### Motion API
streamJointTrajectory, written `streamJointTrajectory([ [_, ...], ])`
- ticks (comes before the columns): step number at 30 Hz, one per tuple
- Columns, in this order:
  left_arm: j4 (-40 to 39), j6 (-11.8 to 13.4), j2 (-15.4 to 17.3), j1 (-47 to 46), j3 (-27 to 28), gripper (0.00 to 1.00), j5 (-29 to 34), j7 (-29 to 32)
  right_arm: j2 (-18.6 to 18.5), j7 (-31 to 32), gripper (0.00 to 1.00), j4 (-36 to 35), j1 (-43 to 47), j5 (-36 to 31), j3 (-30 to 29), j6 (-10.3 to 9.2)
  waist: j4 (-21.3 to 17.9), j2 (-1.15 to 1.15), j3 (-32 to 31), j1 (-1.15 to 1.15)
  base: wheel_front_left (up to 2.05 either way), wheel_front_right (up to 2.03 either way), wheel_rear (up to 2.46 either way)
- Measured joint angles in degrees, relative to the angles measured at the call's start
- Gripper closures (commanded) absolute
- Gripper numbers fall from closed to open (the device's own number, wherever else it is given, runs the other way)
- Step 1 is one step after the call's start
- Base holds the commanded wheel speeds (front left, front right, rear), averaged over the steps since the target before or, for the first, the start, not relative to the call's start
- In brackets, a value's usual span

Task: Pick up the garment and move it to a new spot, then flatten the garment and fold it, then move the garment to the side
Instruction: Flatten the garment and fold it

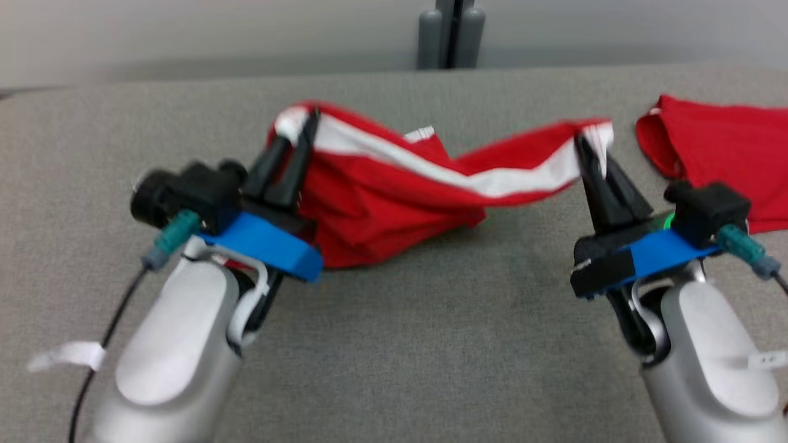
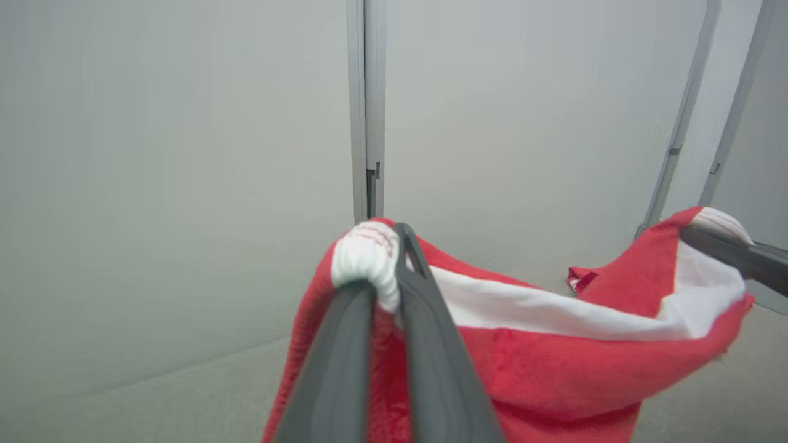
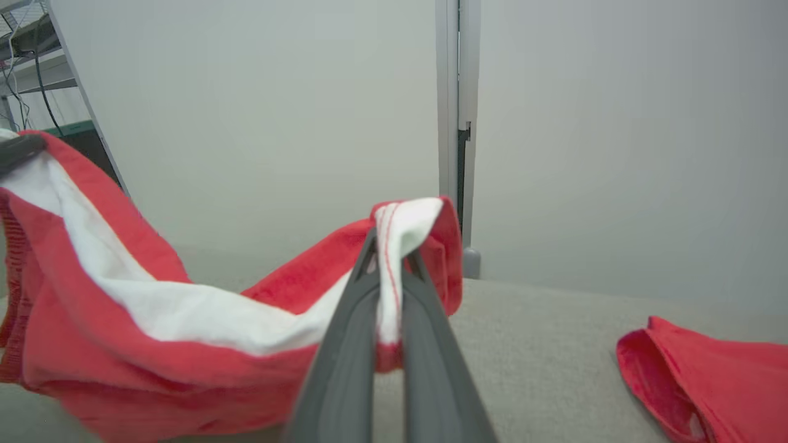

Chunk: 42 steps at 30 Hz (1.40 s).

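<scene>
Left hand [image 1: 303,130] and right hand [image 1: 590,146] are gripping the red garment [image 1: 381,191] by its band. Recommending level lifting, avoiding the red cloth [image 1: 720,160] at 3 o'clock.

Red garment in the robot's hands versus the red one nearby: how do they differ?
The held garment is stretched between left hand and right hand; the other garment lies untouched on the table. The first shows a white band; the second looks plain red. Both are red.
</scene>
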Motion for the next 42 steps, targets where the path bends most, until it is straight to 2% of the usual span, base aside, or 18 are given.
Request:
streamJointTrajectory([
  [2,0.0,0.0,0.4,-3.4,0.4,1.00,-0.2,0.5,-0.1,0.5,1.00,0.4,-3.5,0.0,0.3,0.00,-0.2,0.00,1.2,0.00,0.00,0.00,0.00],
  [3,0.4,0.0,1.0,-10.0,1.0,1.00,-0.2,1.4,-0.5,1.4,1.00,1.6,-10.7,0.0,0.5,0.00,-0.7,0.00,3.7,0.00,0.00,0.00,0.00],
  [4,0.4,0.0,1.0,-10.0,1.0,1.00,-0.2,1.4,-0.5,1.4,1.00,1.6,-10.7,0.0,0.5,0.00,-0.7,0.00,3.7,0.00,0.00,0.00,0.00],
  [10,4.8,0.0,2.2,-29.1,1.8,1.00,-0.5,1.7,-0.5,2.2,1.00,8.2,-31.9,1.4,-0.5,0.00,-1.1,0.00,10.4,0.01,0.00,0.00,0.00],
  [15,10.2,0.0,1.4,-41.4,1.0,1.00,-1.7,-0.6,-0.5,1.8,1.00,15.1,-45.3,2.9,-2.9,0.00,-0.5,0.00,13.8,0.01,0.00,0.00,0.00],
  [16,13.2,0.0,1.1,-46.3,0.0,1.00,-2.5,-2.5,-0.7,0.8,1.00,19.6,-50.7,3.5,-3.8,0.00,-0.1,0.00,14.7,0.01,0.00,0.00,0.00],
  [22,16.4,0.0,0.3,-47.7,-2.1,1.00,-3.6,-4.5,-1.0,-1.5,1.00,25.8,-53.1,4.7,-2.3,0.00,0.1,0.00,15.2,0.01,0.00,0.00,0.00],
  [27,17.0,0.0,-0.4,-40.2,-3.1,1.00,-5.0,-5.5,-0.9,-4.0,1.00,29.1,-48.7,6.0,1.0,0.00,0.3,0.00,14.9,0.01,0.00,0.00,0.00],
  [29,15.7,0.0,-0.5,-32.6,-2.3,1.00,-5.7,-5.6,-0.9,-5.1,1.00,29.5,-42.3,7.2,2.9,0.00,0.3,0.00,13.9,0.00,0.00,0.00,0.00],
  [31,14.4,0.3,-0.6,-29.6,-1.9,1.00,-5.6,-5.6,-1.1,-5.5,1.00,29.4,-40.0,7.5,3.6,0.00,0.4,0.00,13.4,0.00,0.00,0.00,0.00],
  [33,11.3,0.7,-0.8,-19.5,-1.6,1.00,-4.8,-5.7,-2.1,-5.9,1.00,28.5,-32.3,8.8,5.1,0.00,0.7,0.00,11.8,-0.01,0.00,0.00,0.00],
  [34,11.3,0.7,-0.8,-19.5,-1.6,1.00,-4.8,-5.7,-2.1,-5.9,1.00,28.5,-32.3,8.8,5.1,0.00,0.7,0.00,11.8,-0.01,0.00,0.00,0.00],
  [42,2.7,1.7,-1.0,5.6,-1.4,1.00,-3.1,-5.7,-4.5,-6.1,1.00,20.2,-9.5,11.4,5.0,0.00,1.0,0.00,5.9,-0.02,0.00,0.00,0.00],
])
